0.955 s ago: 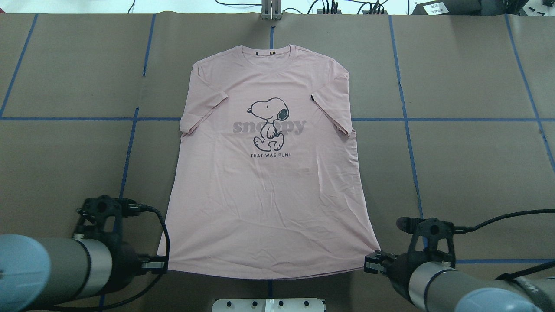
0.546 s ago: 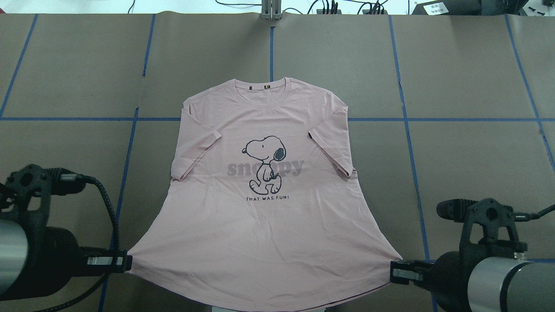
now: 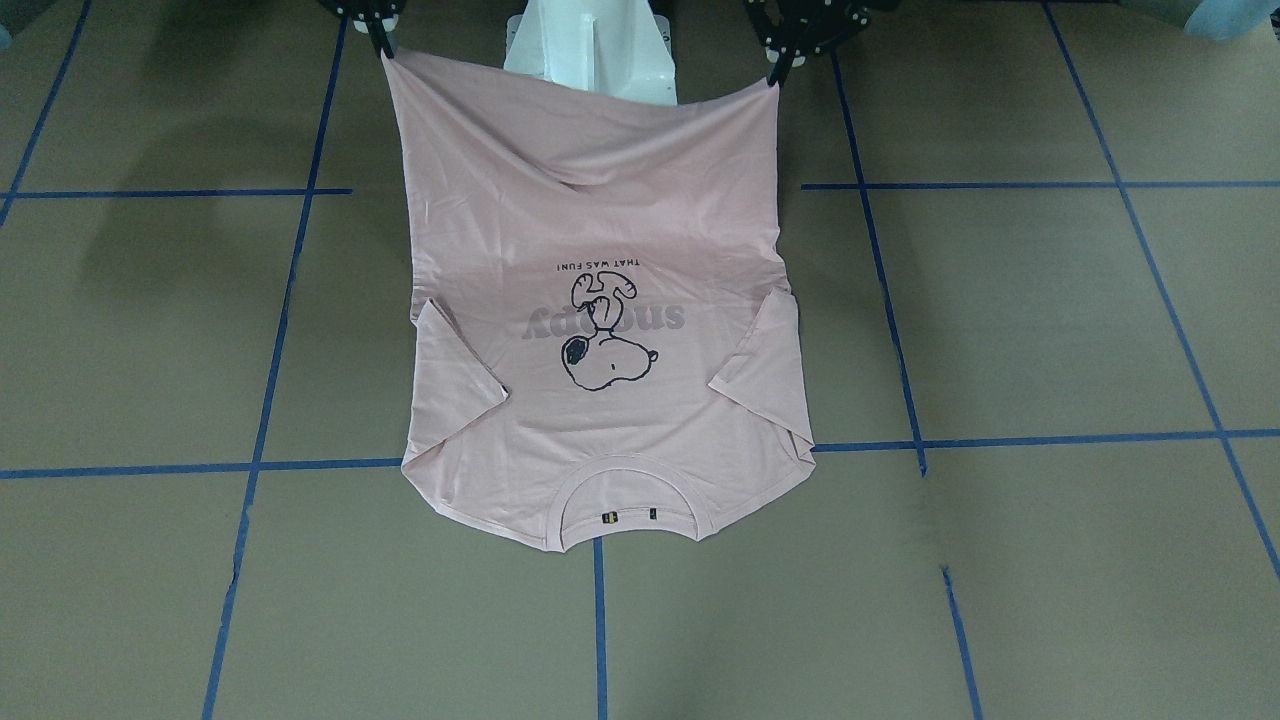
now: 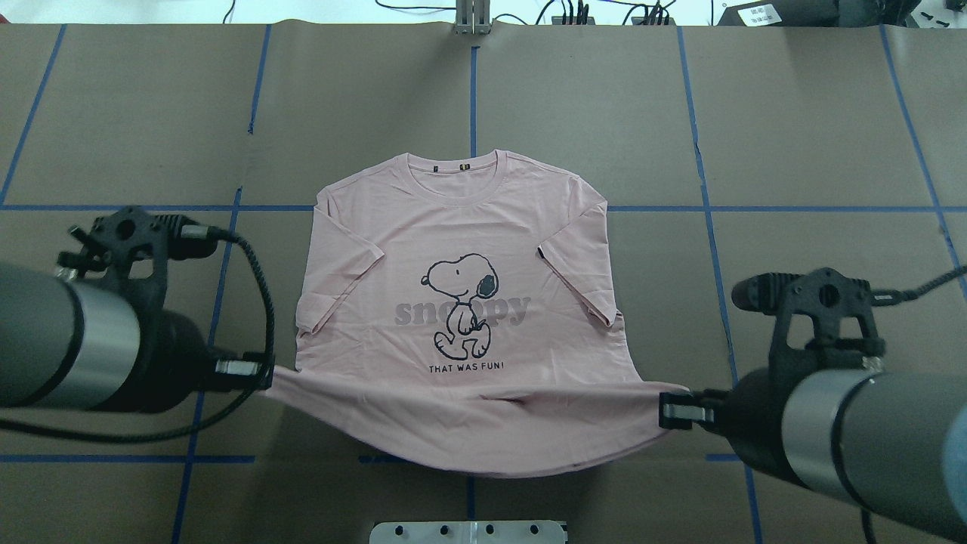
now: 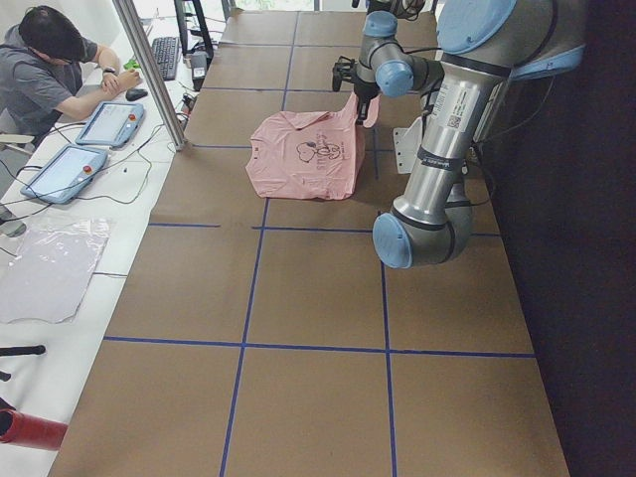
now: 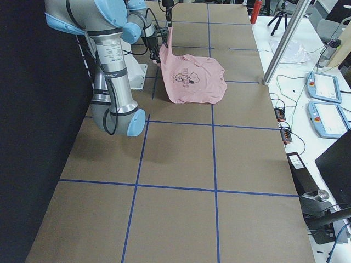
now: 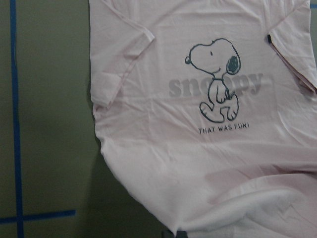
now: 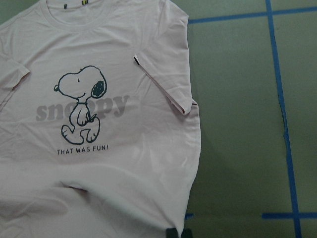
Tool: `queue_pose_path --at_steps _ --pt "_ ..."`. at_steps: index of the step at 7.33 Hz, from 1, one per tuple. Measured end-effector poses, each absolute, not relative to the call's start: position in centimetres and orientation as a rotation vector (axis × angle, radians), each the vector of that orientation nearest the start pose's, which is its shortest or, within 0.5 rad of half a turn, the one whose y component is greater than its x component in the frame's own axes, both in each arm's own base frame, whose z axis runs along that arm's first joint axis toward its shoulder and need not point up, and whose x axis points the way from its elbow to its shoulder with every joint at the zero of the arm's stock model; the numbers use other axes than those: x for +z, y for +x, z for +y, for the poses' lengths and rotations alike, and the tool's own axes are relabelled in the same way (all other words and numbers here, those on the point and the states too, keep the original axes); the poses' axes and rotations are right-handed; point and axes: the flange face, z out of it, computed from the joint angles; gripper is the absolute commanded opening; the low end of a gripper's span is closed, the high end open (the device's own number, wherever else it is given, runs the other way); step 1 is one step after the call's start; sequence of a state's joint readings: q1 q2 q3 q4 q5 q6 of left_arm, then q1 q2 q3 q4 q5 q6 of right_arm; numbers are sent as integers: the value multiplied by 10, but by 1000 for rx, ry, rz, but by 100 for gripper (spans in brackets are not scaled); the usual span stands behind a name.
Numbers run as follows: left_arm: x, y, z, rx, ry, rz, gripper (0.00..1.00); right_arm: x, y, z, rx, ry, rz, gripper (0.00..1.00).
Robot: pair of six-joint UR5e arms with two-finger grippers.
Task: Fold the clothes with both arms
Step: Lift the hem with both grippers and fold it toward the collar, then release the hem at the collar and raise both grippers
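Note:
The clothes are one pale pink T-shirt (image 4: 453,249) with a black Snoopy drawing, lying face up, collar away from the robot. Its upper half rests flat on the table. The hem is raised off the table and sags in the middle. My left gripper (image 4: 257,375) is shut on the hem's left corner. My right gripper (image 4: 668,408) is shut on the right corner. In the front-facing view the shirt (image 3: 600,430) hangs from the left gripper (image 3: 775,70) and the right gripper (image 3: 383,45). Both wrist views look down on the shirt (image 7: 198,148) (image 8: 99,163).
Brown paper with blue tape lines (image 4: 472,91) covers the table. The white pedestal base (image 3: 592,45) stands just behind the lifted hem. A person (image 5: 45,70) sits at a side desk with tablets (image 5: 109,121) beyond the table's far edge.
Both grippers dragged the shirt toward the robot, then rose and moved forward and inward. The hem, flat on the table before, now hangs lifted between them.

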State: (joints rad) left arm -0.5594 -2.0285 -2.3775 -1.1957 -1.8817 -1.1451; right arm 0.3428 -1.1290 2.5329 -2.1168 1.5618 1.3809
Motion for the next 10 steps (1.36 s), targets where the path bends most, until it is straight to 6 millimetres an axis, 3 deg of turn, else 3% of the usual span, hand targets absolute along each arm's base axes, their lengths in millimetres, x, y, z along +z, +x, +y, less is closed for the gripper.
queue_pose_path --at_steps 2,3,4,6,8,9,10 --pt "166 339 -402 8 223 833 0 156 -362 -331 200 274 -781 0" --pt "178 349 -433 4 243 818 0 168 -386 -363 222 290 -778 0" --pt "190 360 -458 -3 256 813 0 183 -404 -389 233 307 -776 0" --pt "212 380 -506 -11 281 801 0 211 -422 -439 244 349 -763 0" --pt "233 392 -552 -11 303 780 0 220 -446 -500 260 370 -719 0" --pt "253 404 -579 -14 322 769 16 226 -462 -537 271 368 -693 0" --pt "283 418 -609 -15 349 755 99 249 -471 -578 269 366 -676 99"
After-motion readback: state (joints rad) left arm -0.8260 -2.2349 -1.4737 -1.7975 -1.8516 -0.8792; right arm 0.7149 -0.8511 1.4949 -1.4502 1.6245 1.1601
